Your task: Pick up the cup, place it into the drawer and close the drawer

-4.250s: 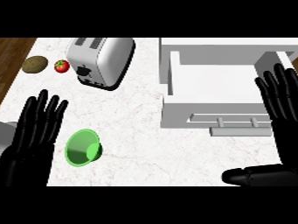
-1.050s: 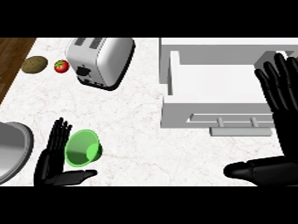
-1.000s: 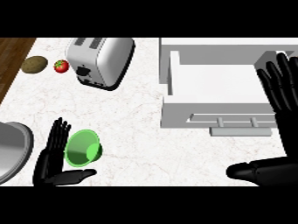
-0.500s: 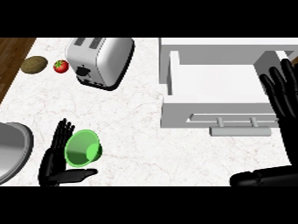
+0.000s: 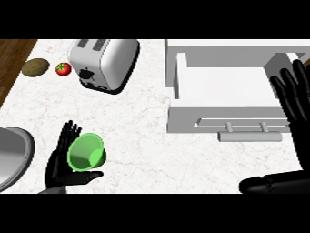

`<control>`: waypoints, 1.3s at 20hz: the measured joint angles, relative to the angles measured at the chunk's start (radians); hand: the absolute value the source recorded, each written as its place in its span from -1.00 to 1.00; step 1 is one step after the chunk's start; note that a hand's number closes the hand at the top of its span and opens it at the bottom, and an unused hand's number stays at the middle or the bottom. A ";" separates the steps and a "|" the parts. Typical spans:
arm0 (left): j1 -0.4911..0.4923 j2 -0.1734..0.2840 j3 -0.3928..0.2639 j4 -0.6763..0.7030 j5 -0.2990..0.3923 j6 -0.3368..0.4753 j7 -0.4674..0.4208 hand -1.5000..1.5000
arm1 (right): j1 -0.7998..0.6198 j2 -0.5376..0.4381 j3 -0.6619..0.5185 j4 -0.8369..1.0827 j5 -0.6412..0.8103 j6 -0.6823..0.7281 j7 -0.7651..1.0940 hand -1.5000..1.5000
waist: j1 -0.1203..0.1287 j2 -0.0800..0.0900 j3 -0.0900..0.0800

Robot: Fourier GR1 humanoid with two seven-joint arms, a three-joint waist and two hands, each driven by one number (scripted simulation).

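The green cup (image 5: 87, 152) stands on the white counter at the lower left, its opening facing up towards me. My left hand (image 5: 64, 160) is against the cup's left side, with straight fingers behind it and the thumb reaching under its near edge. The white drawer (image 5: 178, 82) is pulled open at the upper right; its inside is bare and its handle (image 5: 247, 136) faces me. My right hand (image 5: 303, 98) is open, fingers up, over the drawer's right edge.
A silver toaster (image 5: 105, 63) stands at the back, with a red tomato (image 5: 63, 68) and a brown potato (image 5: 35, 67) to its left. A grey rounded object (image 5: 3, 159) fills the lower left. Wooden floor lies beyond the counter's left edge.
My left hand has come in from the left, right up to the cup, its thumb swinging beneath it. The cup has stayed put. My right hand has drifted slightly right.
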 measured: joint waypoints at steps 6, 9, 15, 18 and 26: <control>-0.038 0.007 0.001 0.068 0.020 -0.066 -0.020 -1.00 | 0.012 0.008 0.010 0.004 0.009 -0.001 -0.013 -1.00 | 0.000 0.000 0.000; -0.059 -0.002 -0.004 0.107 0.030 -0.099 -0.027 -1.00 | 0.012 0.005 0.010 -0.004 0.004 0.001 -0.001 -1.00 | -0.001 0.000 0.000; -0.101 -0.018 -0.013 0.155 0.043 -0.135 -0.040 1.00 | 0.028 0.009 0.008 -0.005 0.001 0.005 -0.010 -1.00 | -0.002 0.000 0.000; -0.094 -0.017 -0.023 0.154 0.037 -0.138 -0.073 1.00 | 0.010 0.006 0.007 0.005 0.010 0.000 -0.005 -1.00 | -0.001 0.000 0.000; -0.101 -0.028 -0.016 0.119 0.030 -0.061 -0.144 1.00 | 0.002 -0.007 -0.011 0.002 -0.008 0.007 0.005 -1.00 | 0.000 0.000 0.000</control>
